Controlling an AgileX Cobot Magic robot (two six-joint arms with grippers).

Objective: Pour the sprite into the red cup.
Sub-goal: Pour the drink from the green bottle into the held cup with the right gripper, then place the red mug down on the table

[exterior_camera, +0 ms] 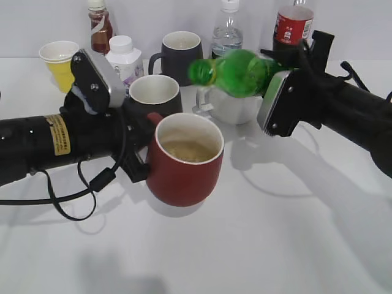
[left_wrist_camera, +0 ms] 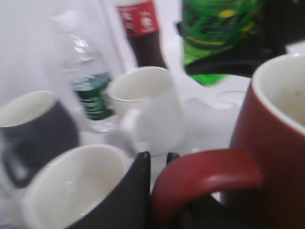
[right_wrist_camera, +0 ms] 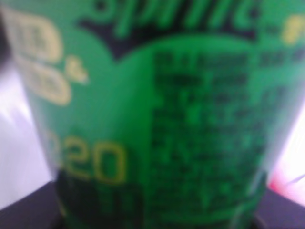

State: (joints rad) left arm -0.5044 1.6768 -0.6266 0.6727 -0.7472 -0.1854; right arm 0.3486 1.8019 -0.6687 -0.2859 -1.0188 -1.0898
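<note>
The red cup is held above the table by its handle in my left gripper, which is shut on it. The cup has a cream inside. The sprite lies nearly on its side in the air, cap end to the left, just above and behind the cup's rim. My right gripper is shut on its body. In the right wrist view the sprite label fills the frame. In the left wrist view the sprite shows at the top right.
Behind stand two black mugs, a white mug, a yellow paper cup, a white jar, a clear water bottle, a cola bottle and a brown bottle.
</note>
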